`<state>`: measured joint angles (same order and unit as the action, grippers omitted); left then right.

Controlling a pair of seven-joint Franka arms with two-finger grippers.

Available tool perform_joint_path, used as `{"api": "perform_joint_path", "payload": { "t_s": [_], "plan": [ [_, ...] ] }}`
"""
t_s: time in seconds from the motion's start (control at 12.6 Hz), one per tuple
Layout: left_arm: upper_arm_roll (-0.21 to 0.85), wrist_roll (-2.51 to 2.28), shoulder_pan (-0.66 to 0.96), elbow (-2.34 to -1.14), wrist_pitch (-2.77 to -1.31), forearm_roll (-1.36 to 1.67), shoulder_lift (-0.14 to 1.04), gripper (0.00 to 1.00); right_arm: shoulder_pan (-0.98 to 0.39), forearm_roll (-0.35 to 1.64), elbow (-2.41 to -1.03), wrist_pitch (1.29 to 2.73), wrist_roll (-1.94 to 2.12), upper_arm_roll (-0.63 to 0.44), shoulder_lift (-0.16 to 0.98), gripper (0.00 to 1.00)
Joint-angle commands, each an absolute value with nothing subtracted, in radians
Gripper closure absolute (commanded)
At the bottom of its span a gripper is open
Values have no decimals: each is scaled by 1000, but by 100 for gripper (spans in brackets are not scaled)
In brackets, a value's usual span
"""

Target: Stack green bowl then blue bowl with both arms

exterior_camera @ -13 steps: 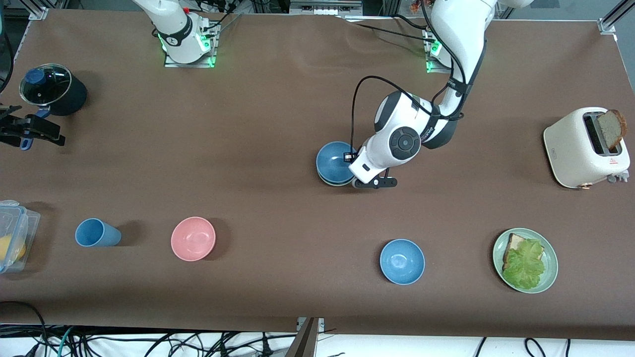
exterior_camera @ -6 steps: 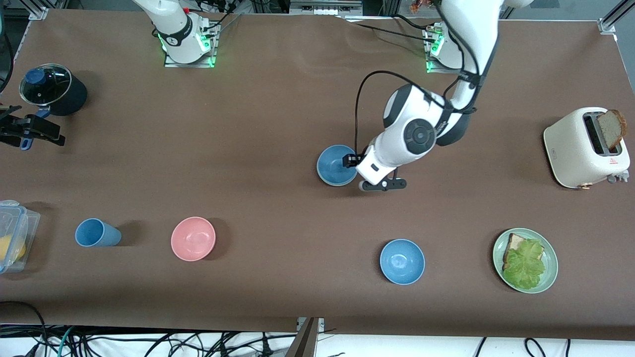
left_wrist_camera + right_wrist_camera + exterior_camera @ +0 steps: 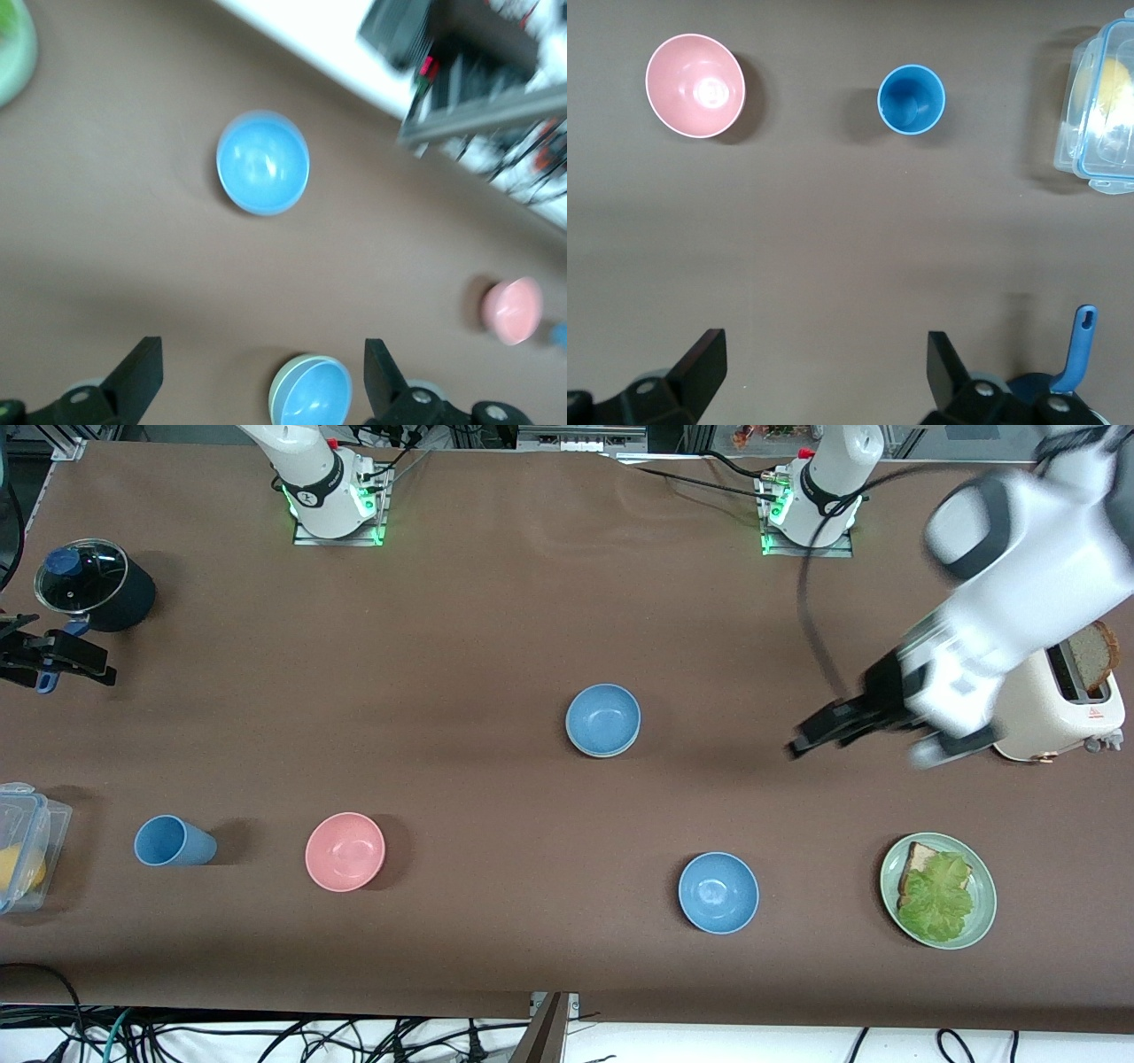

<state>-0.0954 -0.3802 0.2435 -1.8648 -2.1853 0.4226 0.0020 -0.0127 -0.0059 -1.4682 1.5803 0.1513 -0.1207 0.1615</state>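
Two small round blue bowls sit on the brown tabletop: we see the spare blue bowl near the front edge, and toward the middle the stacked blue bowl nested in the pale mint-green bowl, whose rim shows in the left wrist view. We find the left gripper released, empty and blurred, probably over bare tabletop by the cream toaster. We see the right gripper waiting with fingers spread near the black lidded pot.

Plain blue bowl nested in seemingly mint-green bowl
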Motion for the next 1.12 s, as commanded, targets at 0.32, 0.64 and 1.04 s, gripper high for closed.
{"api": "perform_joint_path", "payload": {
  "t_s": [0.32,0.64,1.04],
  "plan": [
    [-110,-247,186,-1939,-1820,23,-264,0,2,-18,-1480,1577,155,-107,146,0],
    [-179,-176,199,-1791,-1752,-6,-117,0,2,-20,-1480,1577,156,-107,146,0],
    [-167,-183,201,-1658,-1681,-9,11,0,2,-18,-1480,1577,155,-107,146,0]
  ]
}}
